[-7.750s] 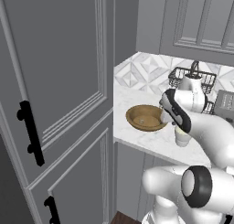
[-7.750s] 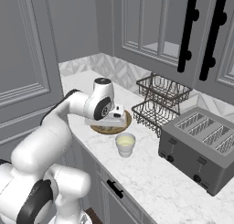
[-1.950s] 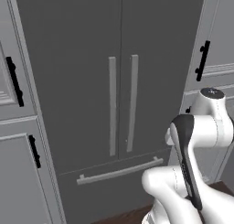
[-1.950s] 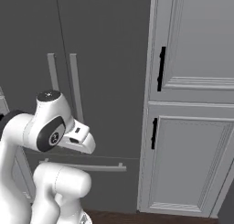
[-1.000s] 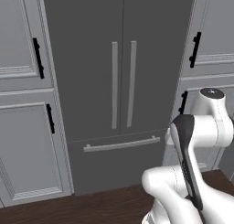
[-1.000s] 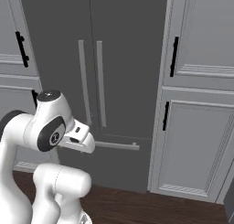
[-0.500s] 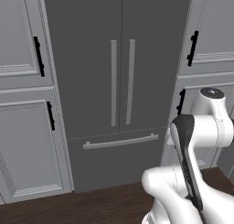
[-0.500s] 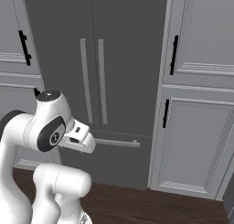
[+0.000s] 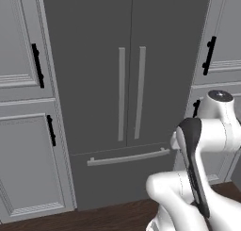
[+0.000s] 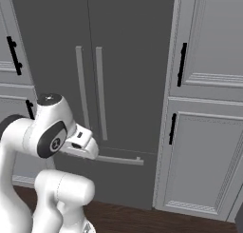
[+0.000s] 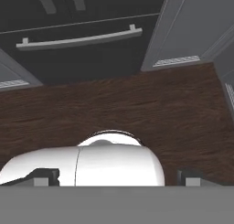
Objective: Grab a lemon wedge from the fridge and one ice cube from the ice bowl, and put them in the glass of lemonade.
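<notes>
Dark wood flooring (image 11: 137, 104) runs along the foot of a kitchen wall of paneled grey cabinets (image 9: 28, 169) with black handles (image 9: 37, 65). Between those cabinets stands the fridge (image 9: 127, 32), tall and dark grey, both doors shut, its two long light grey bar handles (image 9: 121, 93) hanging side by side at the middle seam. Below the doors, the freezer drawer's horizontal bar handle (image 11: 77, 39) spans the fridge's lower front. Folded low in front of the fridge is the white arm (image 10: 42, 132), with its hand aimed down at the floor. In the hand view, the gripper (image 11: 116, 176) shows two dark fingertips (image 11: 45, 175) set far apart near the bottom corners, jaws fully spread, with nothing between them.
</notes>
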Robot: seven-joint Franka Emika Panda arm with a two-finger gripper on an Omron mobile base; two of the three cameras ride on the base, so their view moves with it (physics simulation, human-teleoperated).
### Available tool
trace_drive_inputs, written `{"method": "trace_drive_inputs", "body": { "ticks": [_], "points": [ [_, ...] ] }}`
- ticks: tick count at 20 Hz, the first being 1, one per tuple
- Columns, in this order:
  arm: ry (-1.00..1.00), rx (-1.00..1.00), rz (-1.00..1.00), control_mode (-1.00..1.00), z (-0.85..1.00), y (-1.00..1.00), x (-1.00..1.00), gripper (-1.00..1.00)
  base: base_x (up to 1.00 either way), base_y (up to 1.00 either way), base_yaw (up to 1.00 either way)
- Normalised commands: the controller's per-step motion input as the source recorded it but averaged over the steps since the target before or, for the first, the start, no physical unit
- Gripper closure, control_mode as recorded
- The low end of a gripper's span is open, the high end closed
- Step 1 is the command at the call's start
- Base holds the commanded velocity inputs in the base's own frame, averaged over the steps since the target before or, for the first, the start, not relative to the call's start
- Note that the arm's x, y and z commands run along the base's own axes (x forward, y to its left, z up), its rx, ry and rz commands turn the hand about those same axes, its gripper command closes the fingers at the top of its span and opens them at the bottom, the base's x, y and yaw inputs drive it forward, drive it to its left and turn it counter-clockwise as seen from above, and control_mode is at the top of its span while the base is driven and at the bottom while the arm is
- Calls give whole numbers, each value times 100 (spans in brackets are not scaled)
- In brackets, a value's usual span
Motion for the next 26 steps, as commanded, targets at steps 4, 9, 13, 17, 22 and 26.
{"method": "trace_drive_inputs", "body": {
  "ticks": [4, 9, 13, 17, 22, 26],
  "points": [
    [-56, -1, 16, -100, 64, 19, -1, -100, 0, 0, 0],
    [-23, -20, 5, -100, 83, 45, 49, -100, 0, 0, 0],
    [-7, -3, 2, -100, -9, 8, 94, -100, 0, 0, 0],
    [-14, 14, 5, -100, -32, -3, 67, -100, 0, 0, 0],
    [-2, 6, 1, -100, -1, -9, 56, -100, 0, 0, 0],
    [10, -3, 0, -100, 1, 14, 96, -100, 0, 0, 0]
  ]
}}
